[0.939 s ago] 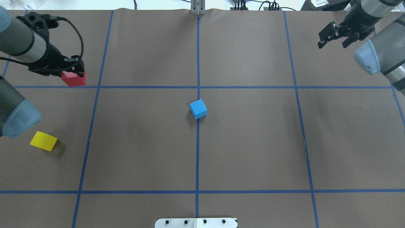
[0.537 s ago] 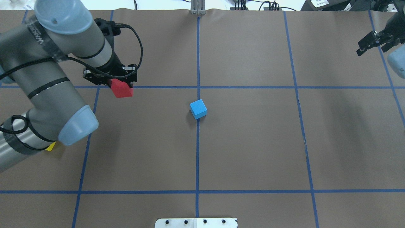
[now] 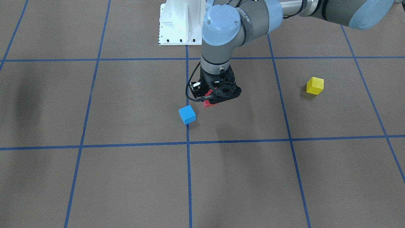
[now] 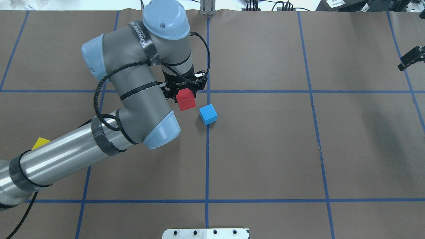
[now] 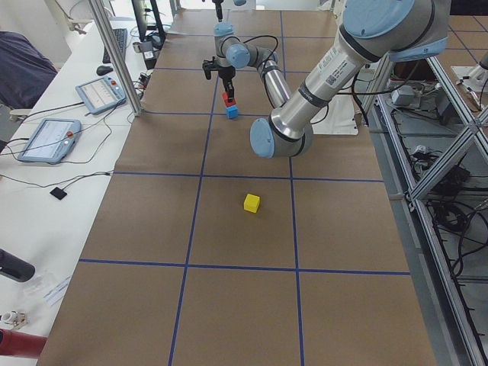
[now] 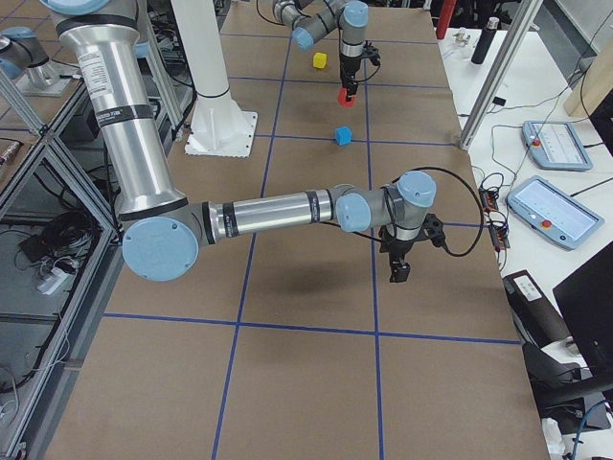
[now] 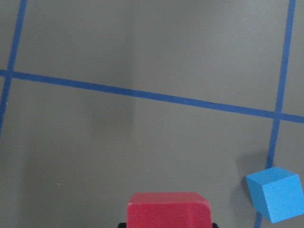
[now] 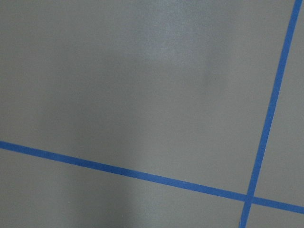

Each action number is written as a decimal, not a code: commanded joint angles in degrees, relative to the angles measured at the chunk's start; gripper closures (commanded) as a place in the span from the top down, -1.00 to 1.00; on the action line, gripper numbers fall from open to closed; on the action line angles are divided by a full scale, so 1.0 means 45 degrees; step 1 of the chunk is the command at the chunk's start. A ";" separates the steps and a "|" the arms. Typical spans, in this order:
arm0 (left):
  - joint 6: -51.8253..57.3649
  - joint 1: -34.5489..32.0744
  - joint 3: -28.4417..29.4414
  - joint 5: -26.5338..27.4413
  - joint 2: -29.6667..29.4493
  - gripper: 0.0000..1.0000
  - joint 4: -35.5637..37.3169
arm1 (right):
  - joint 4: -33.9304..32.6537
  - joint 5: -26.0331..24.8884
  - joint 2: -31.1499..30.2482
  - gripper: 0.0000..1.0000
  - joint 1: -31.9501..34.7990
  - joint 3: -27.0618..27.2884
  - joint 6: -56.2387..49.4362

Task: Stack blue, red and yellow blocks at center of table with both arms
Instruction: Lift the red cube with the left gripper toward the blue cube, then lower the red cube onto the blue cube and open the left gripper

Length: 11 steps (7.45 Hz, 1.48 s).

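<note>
Left gripper (image 4: 184, 95) clamped on red block (image 4: 186, 102), held above table (image 4: 265, 159), overhead 10 o'clock of centred blue block (image 4: 208, 114). Yellow block (image 3: 314, 85) far at 9 o'clock. Right gripper (image 4: 411, 59) jaws: can't tell.

- Table (image 4: 265, 149): matte brown, ruled into large squares by thin blue tape lines (image 4: 265, 91).
- Blue block (image 4: 208, 114): plain light blue, sitting on a tape line.
- Red block (image 4: 185, 100): plain red, just beside the blue block.
- Yellow block (image 3: 314, 85): plain yellow, well apart from the blue block.
- Left arm (image 4: 139, 109): grey and silver, with light-blue joint caps (image 4: 165, 15).
</note>
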 commanded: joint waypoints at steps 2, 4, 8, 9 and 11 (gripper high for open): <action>-0.2259 0.0178 0.2211 -0.0003 -0.1124 -1.00 -0.1315 | 0.0014 -0.0011 -0.0055 0.99 0.0034 -0.0022 -0.0095; -0.2320 0.0411 0.2567 -0.0003 -0.1106 -1.00 -0.1513 | 0.0014 -0.0012 -0.0055 0.99 0.0034 -0.0022 -0.0095; -0.2281 0.0784 0.2919 0.0544 -0.1067 -1.00 -0.2059 | 0.0014 -0.0031 -0.0016 0.99 0.0015 -0.0002 -0.0075; -0.2262 0.0784 0.2939 0.0544 -0.1067 -1.00 -0.2061 | 0.0014 -0.0012 -0.0016 0.98 0.0015 -0.0002 -0.0075; -0.2242 0.0862 0.2939 0.0544 -0.1047 -1.00 -0.2081 | 0.0014 -0.0012 -0.0035 0.99 0.0015 -0.0002 -0.0075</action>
